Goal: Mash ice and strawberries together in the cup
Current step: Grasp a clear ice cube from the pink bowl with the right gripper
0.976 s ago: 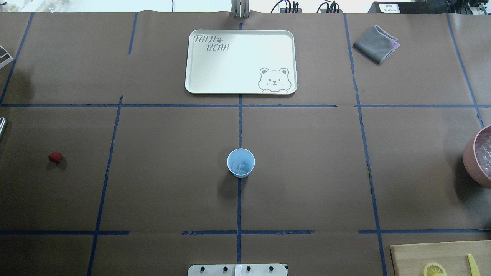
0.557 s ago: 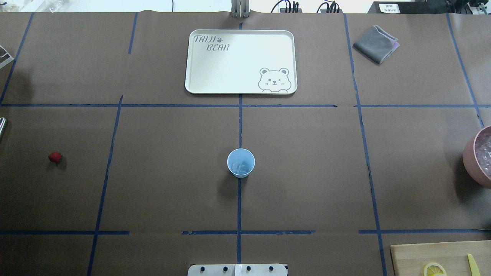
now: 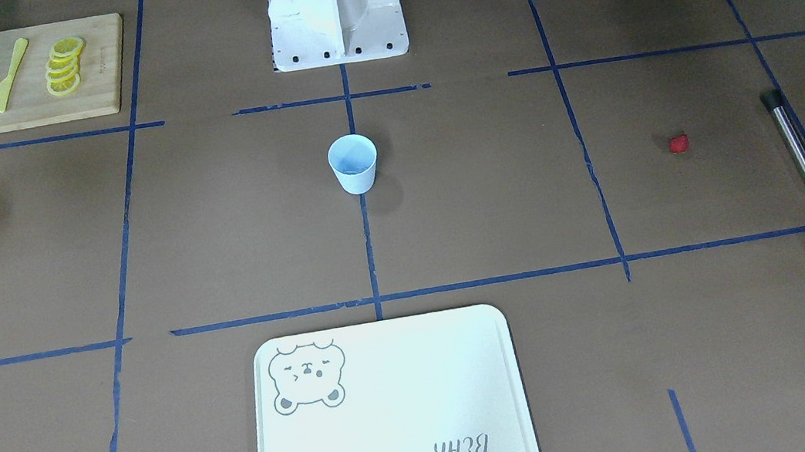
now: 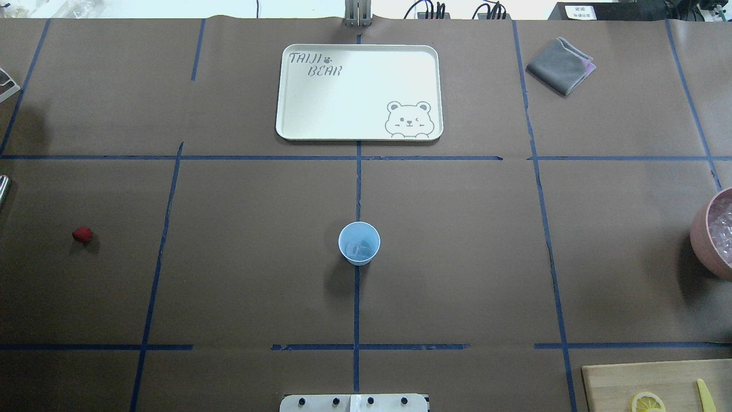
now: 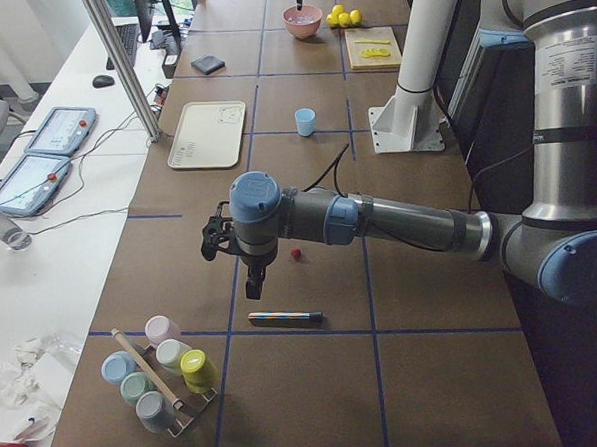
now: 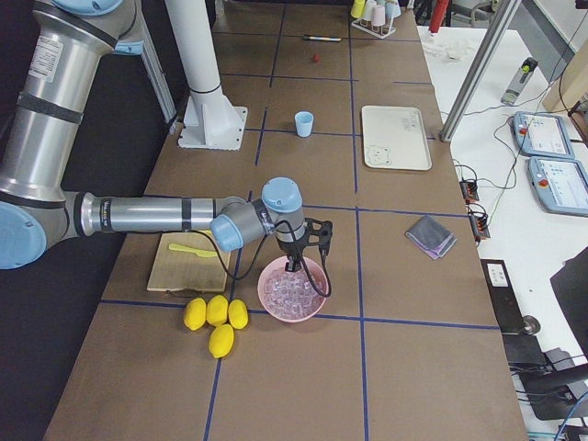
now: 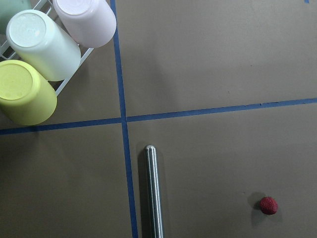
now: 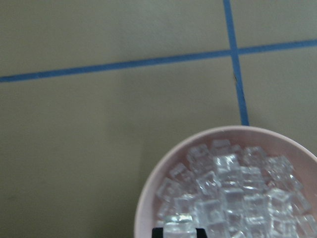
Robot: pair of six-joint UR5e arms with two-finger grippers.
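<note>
Red and tiny, the roundish strawberry (image 5: 295, 253) lies on the brown table (image 4: 457, 257) just right of our left gripper (image 5: 253, 279), the nearer one; its grip we cannot tell. Farther, the light-blue plastic cup (image 4: 347, 236) holds a clear ice chunk (image 4: 358, 250); farthest, our right gripper (image 6: 296, 265), equally unreadable, overhangs the pink ice bowl (image 4: 702, 237).
</note>
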